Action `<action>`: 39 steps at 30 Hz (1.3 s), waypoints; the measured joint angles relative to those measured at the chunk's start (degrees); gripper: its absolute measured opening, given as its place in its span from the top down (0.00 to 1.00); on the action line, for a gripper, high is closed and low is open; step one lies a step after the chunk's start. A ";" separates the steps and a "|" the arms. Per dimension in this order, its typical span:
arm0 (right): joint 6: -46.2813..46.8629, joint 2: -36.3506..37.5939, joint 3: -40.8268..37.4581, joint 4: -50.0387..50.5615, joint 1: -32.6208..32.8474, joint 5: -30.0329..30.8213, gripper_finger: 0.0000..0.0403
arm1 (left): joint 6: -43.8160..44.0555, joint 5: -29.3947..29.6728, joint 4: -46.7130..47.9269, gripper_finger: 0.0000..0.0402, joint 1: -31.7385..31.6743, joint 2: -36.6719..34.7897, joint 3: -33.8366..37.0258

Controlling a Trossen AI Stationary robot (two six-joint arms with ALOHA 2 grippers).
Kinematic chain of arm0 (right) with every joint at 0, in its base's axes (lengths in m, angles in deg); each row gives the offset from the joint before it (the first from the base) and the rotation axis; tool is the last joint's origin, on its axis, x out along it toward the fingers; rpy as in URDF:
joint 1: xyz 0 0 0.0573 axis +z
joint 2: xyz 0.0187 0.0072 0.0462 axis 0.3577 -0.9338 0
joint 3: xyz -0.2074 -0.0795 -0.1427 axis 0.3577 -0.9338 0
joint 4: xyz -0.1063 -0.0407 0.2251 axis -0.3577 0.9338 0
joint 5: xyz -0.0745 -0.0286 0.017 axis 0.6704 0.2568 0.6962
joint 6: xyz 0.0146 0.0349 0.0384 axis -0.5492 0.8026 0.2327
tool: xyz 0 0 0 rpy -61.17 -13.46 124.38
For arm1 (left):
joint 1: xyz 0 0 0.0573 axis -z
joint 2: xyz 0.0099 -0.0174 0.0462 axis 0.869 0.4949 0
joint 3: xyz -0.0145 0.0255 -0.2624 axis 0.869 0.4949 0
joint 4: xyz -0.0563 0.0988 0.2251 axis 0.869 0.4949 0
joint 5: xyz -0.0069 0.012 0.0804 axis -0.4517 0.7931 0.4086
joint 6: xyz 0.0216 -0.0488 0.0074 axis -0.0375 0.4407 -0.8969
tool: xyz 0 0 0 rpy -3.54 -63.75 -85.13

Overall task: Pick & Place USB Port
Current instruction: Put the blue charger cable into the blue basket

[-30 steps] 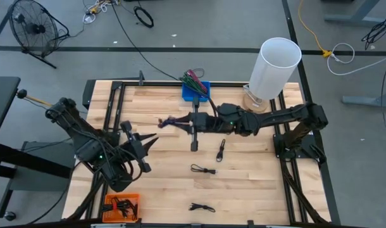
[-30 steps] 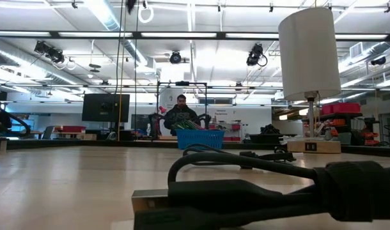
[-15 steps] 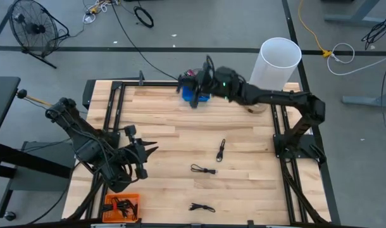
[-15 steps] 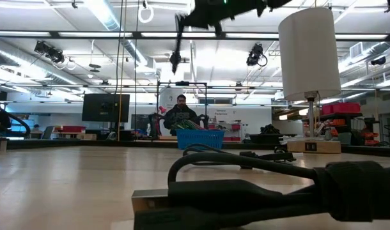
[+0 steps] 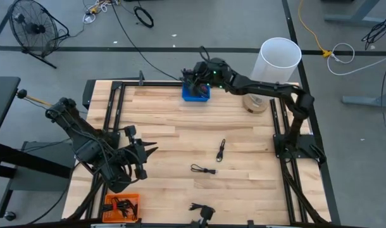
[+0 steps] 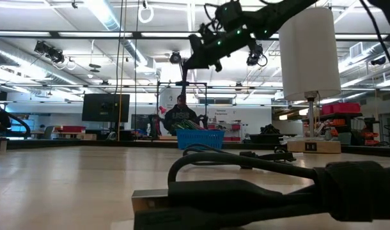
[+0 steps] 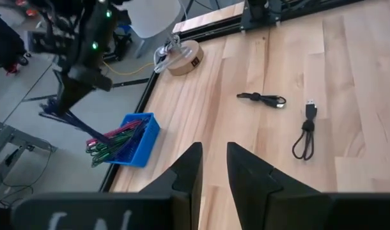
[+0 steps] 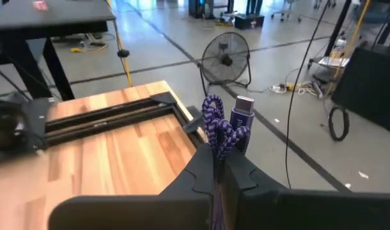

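My right gripper [image 5: 194, 79] hangs above the blue bin [image 5: 197, 95] at the table's far edge, shut on a purple braided USB cable [image 8: 219, 131]. The cable's silver-tipped plug [image 8: 244, 110] sticks out past the fingers. The bin [image 7: 136, 135] holds several coloured cables. The left wrist view shows the right gripper [image 7: 72, 94] over the bin with the purple cable [image 7: 54, 116] trailing below it. My left gripper [image 5: 150, 149] waits open over the table's near left part. Three black cables [image 5: 221, 150], [image 5: 204, 170], [image 5: 201, 208] lie on the wood. My right gripper pinches the bundled purple cable [image 8: 215, 148] between its two fingers, with the looped braid and the plug standing out beyond the fingertips. It points down and toward the table's left. The cable is lifted clear and hangs above the blue bin [image 6: 200, 138].
A white cylinder on a round wooden base [image 5: 273, 68] stands at the far right, beside the right arm. An orange tray of black cables [image 5: 122, 206] sits at the near left corner. One black cable [image 6: 259, 182] fills the low view's foreground. A person [image 6: 181, 114] sits beyond the table.
My right gripper came down from above the middle of the table with the purple cable and swung to the far edge, ending above the blue bin. The cable went from held above the table's centre to held above the bin. The left arm barely moved.
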 joint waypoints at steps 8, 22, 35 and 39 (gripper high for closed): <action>1.55 -3.54 0.00 -0.68 -2.54 0.09 1.00 | 0.00 -0.02 -0.01 0.82 0.00 0.00 0.00; 3.32 -8.91 0.00 -2.00 -2.94 -1.20 1.00 | 0.02 -0.07 0.00 0.82 0.00 -0.02 0.00; 5.42 -10.36 0.00 -2.70 -3.20 0.50 1.00 | 0.04 -0.17 0.00 0.82 0.00 -0.02 0.00; 5.40 -10.36 0.00 -0.85 -3.20 1.69 0.99 | 0.04 -0.17 0.00 0.82 0.00 -0.02 0.00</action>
